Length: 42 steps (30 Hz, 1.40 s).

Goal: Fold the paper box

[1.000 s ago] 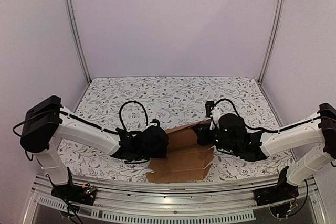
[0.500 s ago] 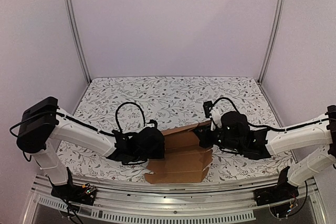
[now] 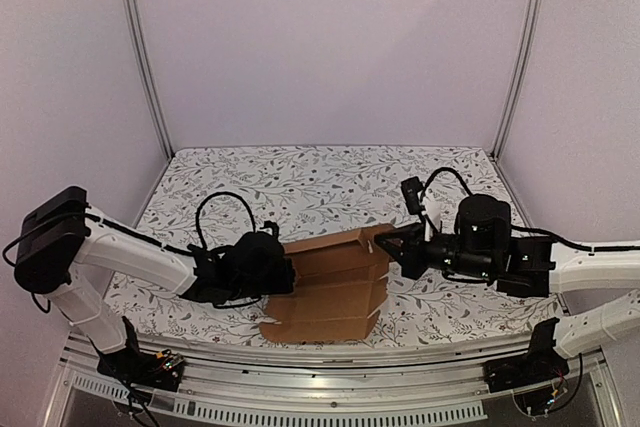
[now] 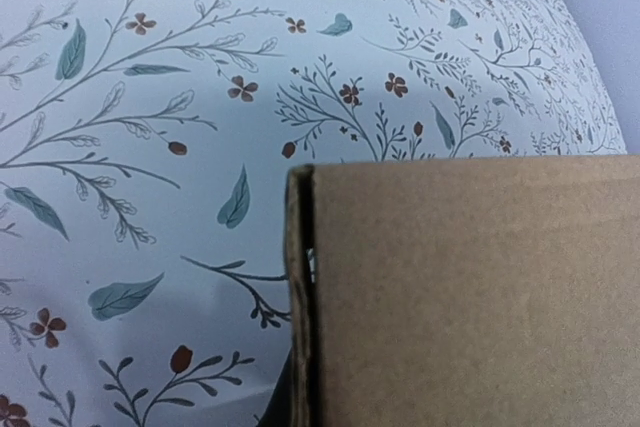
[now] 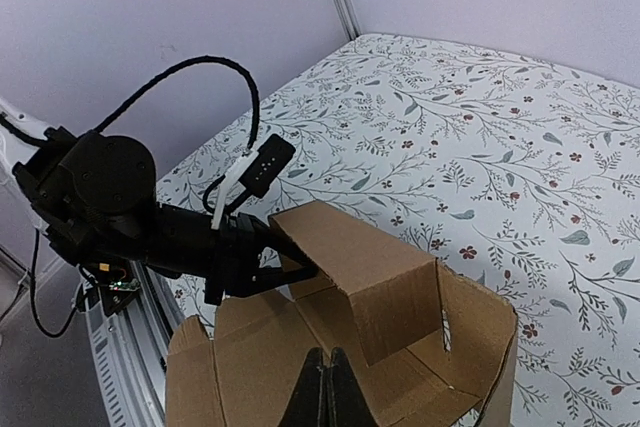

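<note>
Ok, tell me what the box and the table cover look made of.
Box: brown cardboard, matte and fibrous; its cut edge shows some thickness in the left wrist view. Table cover: smooth white sheet printed with leaves and flowers, with a faint sheen; vinyl or coated cloth, can't tell which.

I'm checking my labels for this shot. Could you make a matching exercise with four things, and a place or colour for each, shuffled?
1 paper box
2 left pincer
3 right pincer
4 table cover

A white, leaf print
B at box's left edge
C brown cardboard
D at box's right edge

Pairs: 1-C, 2-B, 3-D, 4-A
</note>
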{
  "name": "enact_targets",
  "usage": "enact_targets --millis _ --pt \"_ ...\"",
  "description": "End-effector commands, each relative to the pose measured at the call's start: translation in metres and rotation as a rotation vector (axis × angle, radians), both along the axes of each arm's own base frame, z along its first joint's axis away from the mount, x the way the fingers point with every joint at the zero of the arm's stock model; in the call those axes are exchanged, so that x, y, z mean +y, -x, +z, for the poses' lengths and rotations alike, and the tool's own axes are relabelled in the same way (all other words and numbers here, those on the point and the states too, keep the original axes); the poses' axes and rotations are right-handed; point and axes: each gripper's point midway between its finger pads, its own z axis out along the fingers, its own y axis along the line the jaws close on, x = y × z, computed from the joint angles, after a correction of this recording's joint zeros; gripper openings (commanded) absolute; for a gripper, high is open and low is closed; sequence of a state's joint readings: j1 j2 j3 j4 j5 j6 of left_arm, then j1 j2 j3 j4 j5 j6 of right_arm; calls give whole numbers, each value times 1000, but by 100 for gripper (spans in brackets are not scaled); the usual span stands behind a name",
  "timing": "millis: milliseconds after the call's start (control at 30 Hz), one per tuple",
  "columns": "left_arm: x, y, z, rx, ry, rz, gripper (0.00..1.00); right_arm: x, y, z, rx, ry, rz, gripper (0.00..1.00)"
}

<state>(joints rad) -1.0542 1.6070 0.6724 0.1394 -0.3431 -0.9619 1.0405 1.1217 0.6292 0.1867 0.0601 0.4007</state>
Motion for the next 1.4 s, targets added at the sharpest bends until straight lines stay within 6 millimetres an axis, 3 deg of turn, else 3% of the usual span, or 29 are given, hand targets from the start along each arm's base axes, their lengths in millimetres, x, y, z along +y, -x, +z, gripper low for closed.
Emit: enact_targets --millis 0,267,500,800,1067,1367 --pt "-4 -5 24 -33 110 -20 0 -9 21 10 -50 -4 97 0" --pt "4 -9 47 -43 254 -8 0 -43 38 45 -171 -101 87 0" --pt "-9 -6 73 -25 448 -67 0 -54 47 61 -218 -184 96 0" --pt "-37 5 94 -1 584 -203 0 -27 49 79 -216 -266 180 0" --pt "-38 6 94 0 598 -208 0 4 57 93 -232 -290 258 0" --pt "-38 8 93 -4 594 -223 0 16 48 96 -250 -270 221 0"
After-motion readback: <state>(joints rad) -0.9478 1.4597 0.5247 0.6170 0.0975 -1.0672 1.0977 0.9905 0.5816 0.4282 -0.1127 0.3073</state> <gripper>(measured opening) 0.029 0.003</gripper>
